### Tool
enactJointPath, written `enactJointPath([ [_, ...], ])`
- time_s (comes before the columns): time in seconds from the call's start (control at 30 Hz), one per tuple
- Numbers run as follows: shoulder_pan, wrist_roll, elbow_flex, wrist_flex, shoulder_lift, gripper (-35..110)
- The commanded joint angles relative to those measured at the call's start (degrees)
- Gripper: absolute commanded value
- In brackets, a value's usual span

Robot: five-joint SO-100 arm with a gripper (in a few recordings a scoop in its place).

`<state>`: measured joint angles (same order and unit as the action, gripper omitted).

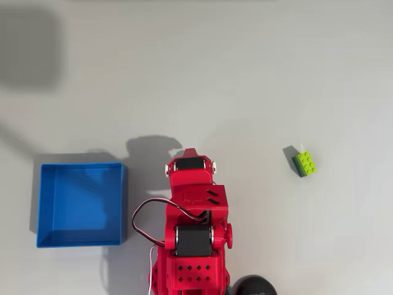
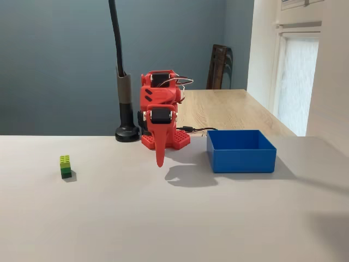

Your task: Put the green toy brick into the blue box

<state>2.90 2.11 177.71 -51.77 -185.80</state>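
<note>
Hand (image 2: 160, 159) hangs point-down in front of the red arm (image 2: 158, 103), its two fingers pressed together into one narrow tip, nothing between them, tip just above the tabletop (image 2: 163, 218). In the overhead view the hand is hidden under the folded arm (image 1: 191, 215), which sits tucked over its own base near the bottom edge. A shadow of the arm lies on the tabletop between hand and box in the fixed view. Blue box (image 2: 241, 153) stands just beside the arm, to the right in the fixed view, to the left in the overhead view (image 1: 80, 204); it rests flat, open side up, with nothing seen inside. Green brick (image 2: 65, 166) sits well apart from the hand on the opposite side, alone on bare tabletop: left in the fixed view, right in the overhead view (image 1: 304, 163). It stands studs up, lime on top with a darker green band below. Behind the arm, a black lamp stand (image 2: 127, 109) with a round foot rises from the tabletop's rear edge. Farther back a wooden table (image 2: 229, 109) and a dark chair (image 2: 220, 65) against a grey-blue wall.
</note>
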Motion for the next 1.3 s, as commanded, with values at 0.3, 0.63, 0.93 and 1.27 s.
enactJointPath([
  [0.3, 0.53, 0.88, 0.53, -0.53, -1.05, 0],
  [0.63, 0.53, 1.05, 0.53, -0.53, -1.05, 0],
  [0.93, 0.09, 0.26, -0.26, -0.35, -0.97, 0],
  [1.27, -0.53, -1.67, -8.0, -1.41, -0.53, 0],
])
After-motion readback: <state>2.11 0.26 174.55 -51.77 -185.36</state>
